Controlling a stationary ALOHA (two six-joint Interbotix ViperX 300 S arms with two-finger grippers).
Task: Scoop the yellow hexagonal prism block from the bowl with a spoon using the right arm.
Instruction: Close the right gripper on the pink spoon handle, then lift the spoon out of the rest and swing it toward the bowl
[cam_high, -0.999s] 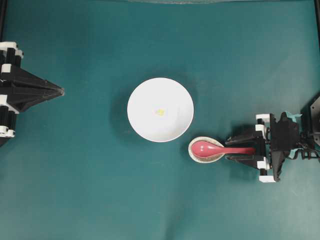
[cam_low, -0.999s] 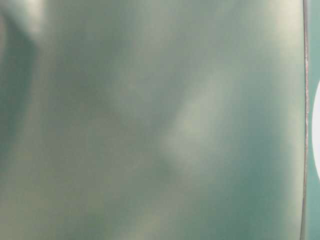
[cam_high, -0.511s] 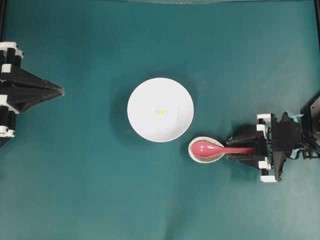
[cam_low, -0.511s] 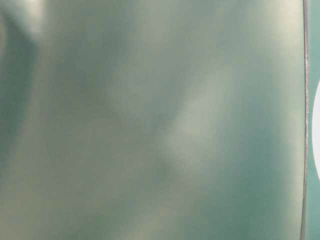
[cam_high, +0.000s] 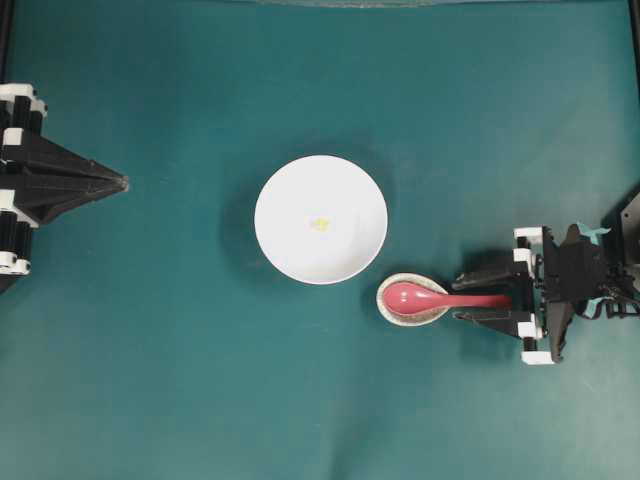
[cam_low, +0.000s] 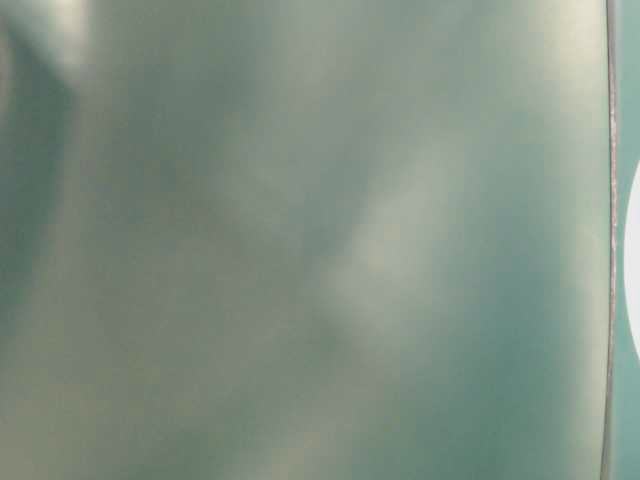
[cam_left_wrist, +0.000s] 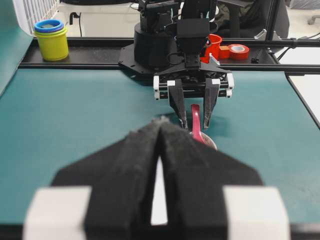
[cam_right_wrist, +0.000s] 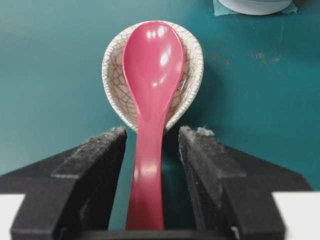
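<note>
Right wrist view has the right gripper with jaws spread wide, one on each side of the spoon handle, a gap showing on both sides, nothing clamped yet. If they close off-centre, my worry is the glossy handle could skid or tip the scoop off the crackled spoon rest. Overhead, the yellow hexagonal prism block sits mid-bowl, just left and far of the rest; a tilted grasp would make that tiny piece hard to catch. Far left, the left gripper is clenched and parked
</note>
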